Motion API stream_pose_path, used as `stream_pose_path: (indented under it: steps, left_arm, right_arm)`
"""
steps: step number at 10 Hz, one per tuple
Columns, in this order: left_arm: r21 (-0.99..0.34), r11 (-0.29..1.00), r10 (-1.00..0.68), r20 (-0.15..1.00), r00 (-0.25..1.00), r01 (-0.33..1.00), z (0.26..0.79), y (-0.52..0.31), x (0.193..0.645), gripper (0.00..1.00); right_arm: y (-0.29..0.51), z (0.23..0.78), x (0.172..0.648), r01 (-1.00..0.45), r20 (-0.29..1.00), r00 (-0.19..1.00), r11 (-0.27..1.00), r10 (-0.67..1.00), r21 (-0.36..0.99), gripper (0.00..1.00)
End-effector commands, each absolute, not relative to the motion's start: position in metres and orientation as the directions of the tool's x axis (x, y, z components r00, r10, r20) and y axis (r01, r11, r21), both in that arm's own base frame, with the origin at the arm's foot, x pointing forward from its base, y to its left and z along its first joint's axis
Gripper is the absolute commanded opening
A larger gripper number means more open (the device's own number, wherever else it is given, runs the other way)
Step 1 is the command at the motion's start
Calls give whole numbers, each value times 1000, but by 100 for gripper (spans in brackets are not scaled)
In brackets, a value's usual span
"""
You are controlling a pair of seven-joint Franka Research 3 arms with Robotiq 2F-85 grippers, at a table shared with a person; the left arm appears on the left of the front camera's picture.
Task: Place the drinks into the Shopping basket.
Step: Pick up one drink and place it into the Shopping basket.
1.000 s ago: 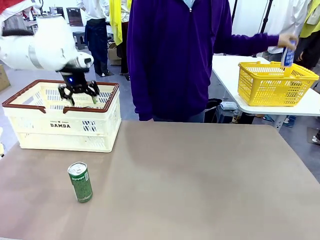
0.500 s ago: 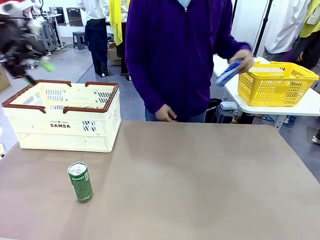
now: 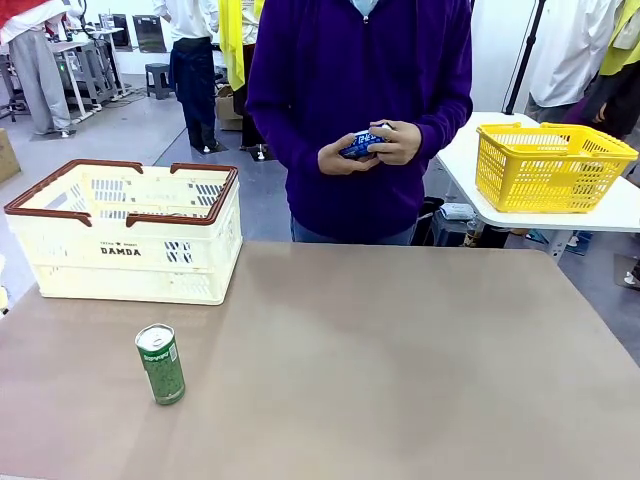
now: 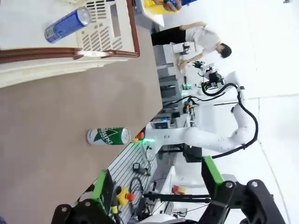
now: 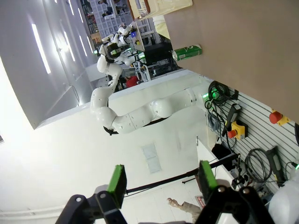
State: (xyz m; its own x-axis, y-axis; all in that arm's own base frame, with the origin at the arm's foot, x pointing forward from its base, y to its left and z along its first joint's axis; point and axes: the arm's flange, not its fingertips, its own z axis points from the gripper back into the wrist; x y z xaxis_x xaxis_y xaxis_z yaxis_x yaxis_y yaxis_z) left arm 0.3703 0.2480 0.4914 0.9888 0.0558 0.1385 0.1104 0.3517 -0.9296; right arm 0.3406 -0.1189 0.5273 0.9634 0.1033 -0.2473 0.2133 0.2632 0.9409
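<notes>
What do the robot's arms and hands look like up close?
The left arm and right arm are smooth white jointed tubes; a black cable loops along the right one. The left hand and right hand are black, each with two green-padded fingers.

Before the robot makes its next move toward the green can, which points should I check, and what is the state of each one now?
1. Green metal can upright on the brown table, nothing touching it: ok.
2. Left gripper open and empty: ok.
3. Right gripper open and empty: ok.
4. Cream slotted plastic basket has room beside the blue can lying in it: ok.
5. Person's hands off the table, holding another blue can at chest height: ok.
6. Where that can will be put down: cannot tell.
</notes>
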Motion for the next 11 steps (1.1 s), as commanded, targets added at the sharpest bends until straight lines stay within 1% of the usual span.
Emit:
stream_pose_path:
  steps: [1,2,10,11]
  left_arm:
    - [-930,351,80,147,986,110,474,228,384,100]
    - [-930,352,56,138,989,110,491,248,370,100]
    - [-930,352,56,138,989,110,491,248,370,100]
    - [-927,354,61,155,986,124,489,249,373,100]
  right_arm:
    - [-122,531,339,216,-254,961,272,113,938,82]
    - [-122,531,339,216,-254,961,272,113,938,82]
    - [-122,531,339,216,-254,961,272,113,938,82]
    - [-122,531,339,216,-254,961,272,113,938,82]
